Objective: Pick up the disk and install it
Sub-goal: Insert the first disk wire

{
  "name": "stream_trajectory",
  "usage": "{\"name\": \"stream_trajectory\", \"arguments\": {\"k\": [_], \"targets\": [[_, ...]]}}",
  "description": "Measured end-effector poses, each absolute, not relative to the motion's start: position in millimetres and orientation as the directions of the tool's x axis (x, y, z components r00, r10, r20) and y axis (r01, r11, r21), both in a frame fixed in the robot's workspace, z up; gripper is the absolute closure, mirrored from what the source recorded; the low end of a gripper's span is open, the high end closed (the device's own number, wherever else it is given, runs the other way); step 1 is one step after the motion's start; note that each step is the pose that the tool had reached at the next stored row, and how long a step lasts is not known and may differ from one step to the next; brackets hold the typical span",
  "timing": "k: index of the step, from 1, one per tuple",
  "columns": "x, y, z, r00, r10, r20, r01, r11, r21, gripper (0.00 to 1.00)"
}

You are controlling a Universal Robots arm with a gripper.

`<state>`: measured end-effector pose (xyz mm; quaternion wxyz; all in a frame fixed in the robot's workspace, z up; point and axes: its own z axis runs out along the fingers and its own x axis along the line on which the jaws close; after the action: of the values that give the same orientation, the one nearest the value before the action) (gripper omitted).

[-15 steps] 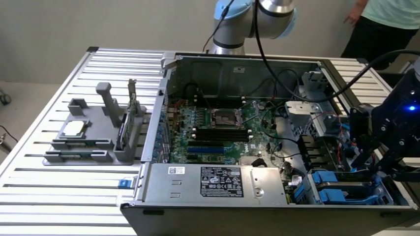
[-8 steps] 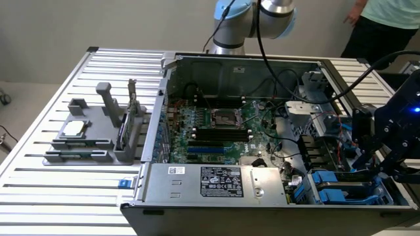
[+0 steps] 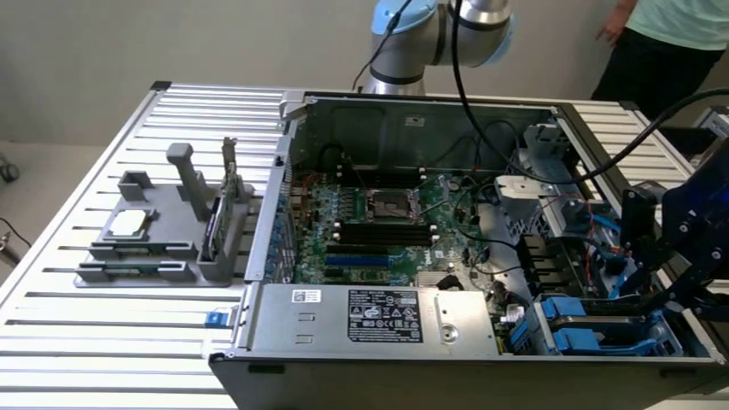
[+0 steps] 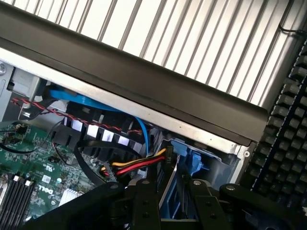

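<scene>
The black robot hand (image 3: 667,295) hangs low over the drive-bay corner of the open grey metal computer case (image 3: 376,115), at the exterior view's right, its dark linkage crowding in over the bays. From the wrist view, the two black fingers (image 4: 144,206) stand either side of a slim silver-grey slab framed in blue plastic: that is the flat silver-grey disk in its blue plastic carrier (image 4: 169,194), on edge between them, and the fingers look pressed against its faces, pinching it. The disk sits right at the mouth of the blue-lined drive bay (image 3: 592,329) in the case's near corner, beside a bundle of red, yellow and black power wires (image 4: 139,165) and a curving blue data cable (image 4: 86,103). Deeper inside lies the green motherboard (image 3: 376,226), with the long grey power supply box (image 3: 376,320) along the near wall. Out on the ribbed silver metal surface (image 3: 125,316), at the exterior view's left, a grey plastic parts holder (image 3: 171,231) carries a small square silver chip (image 3: 128,222). A person in a pale green top (image 3: 678,21) stands at the back.
</scene>
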<state>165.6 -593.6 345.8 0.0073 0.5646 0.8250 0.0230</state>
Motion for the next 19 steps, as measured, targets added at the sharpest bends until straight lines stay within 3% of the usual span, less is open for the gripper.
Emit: {"name": "stream_trajectory", "arguments": {"k": [10,19], "targets": [[165.5,-599.8,342.3,-0.337,0.940,0.051,0.941,0.334,0.060,0.69],[163.9,-599.8,340.7,-0.254,0.965,0.058,0.966,0.251,0.062,0.69]]}}
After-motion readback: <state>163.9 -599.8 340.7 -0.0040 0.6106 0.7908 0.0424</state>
